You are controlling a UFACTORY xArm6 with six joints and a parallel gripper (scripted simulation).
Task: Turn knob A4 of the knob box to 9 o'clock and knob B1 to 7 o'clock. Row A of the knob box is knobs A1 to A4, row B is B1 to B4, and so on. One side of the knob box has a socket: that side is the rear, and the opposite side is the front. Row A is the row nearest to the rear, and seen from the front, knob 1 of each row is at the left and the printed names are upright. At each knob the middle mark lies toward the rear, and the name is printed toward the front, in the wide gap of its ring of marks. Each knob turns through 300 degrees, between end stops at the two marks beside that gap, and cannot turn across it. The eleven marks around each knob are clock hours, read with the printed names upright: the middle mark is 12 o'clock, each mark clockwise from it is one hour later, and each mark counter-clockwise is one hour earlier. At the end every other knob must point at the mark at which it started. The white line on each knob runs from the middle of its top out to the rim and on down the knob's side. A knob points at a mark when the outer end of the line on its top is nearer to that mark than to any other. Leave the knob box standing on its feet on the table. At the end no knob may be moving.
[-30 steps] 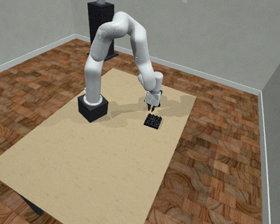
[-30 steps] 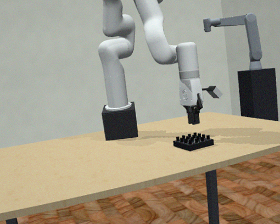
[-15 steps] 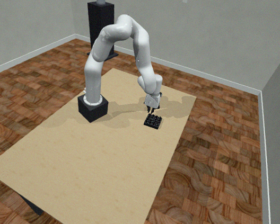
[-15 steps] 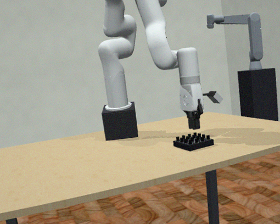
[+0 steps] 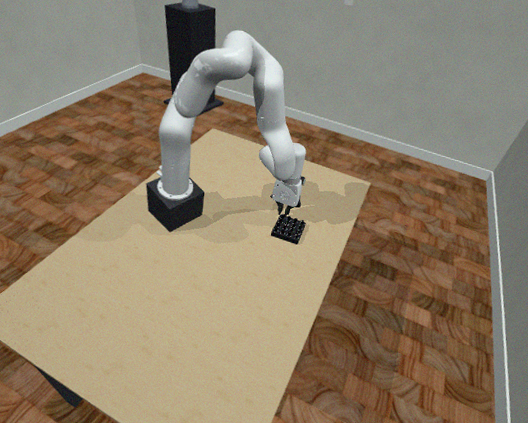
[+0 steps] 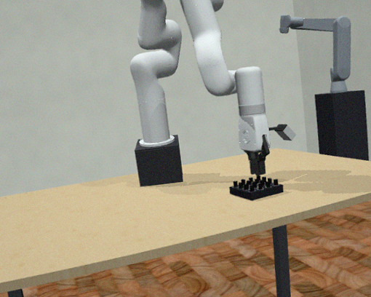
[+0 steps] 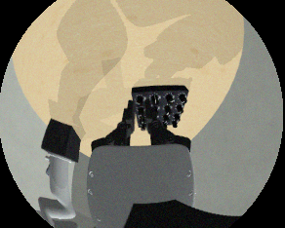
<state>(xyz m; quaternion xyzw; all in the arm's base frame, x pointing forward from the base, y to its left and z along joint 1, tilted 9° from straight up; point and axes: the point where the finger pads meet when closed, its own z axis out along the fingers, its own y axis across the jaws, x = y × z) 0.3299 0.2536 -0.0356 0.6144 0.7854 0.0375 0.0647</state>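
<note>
The black knob box [image 5: 286,238] [image 6: 267,192] [image 7: 160,90] stands flat on the table, with several upright black knobs in a grid on top. My gripper [image 5: 283,213] [image 6: 258,173] [image 7: 140,106] points down, just above the knobs at the box's edge nearest the arm base in the top view. Its fingers are narrowly open, with a gap between them in the wrist view. The fingertips look close to the knob tops; I cannot tell whether a knob stands between them. The right finger hides part of the box in the wrist view. Names, marks, the socket and most white lines are too small to read.
The wooden table [image 5: 178,294] [image 6: 91,230] carries the arm's black base block [image 5: 173,211] [image 6: 159,166]. The table's edge runs to the right of the box in the top view. A second, grey arm stands on a black pedestal [image 5: 190,44] [image 6: 342,125] beyond the table.
</note>
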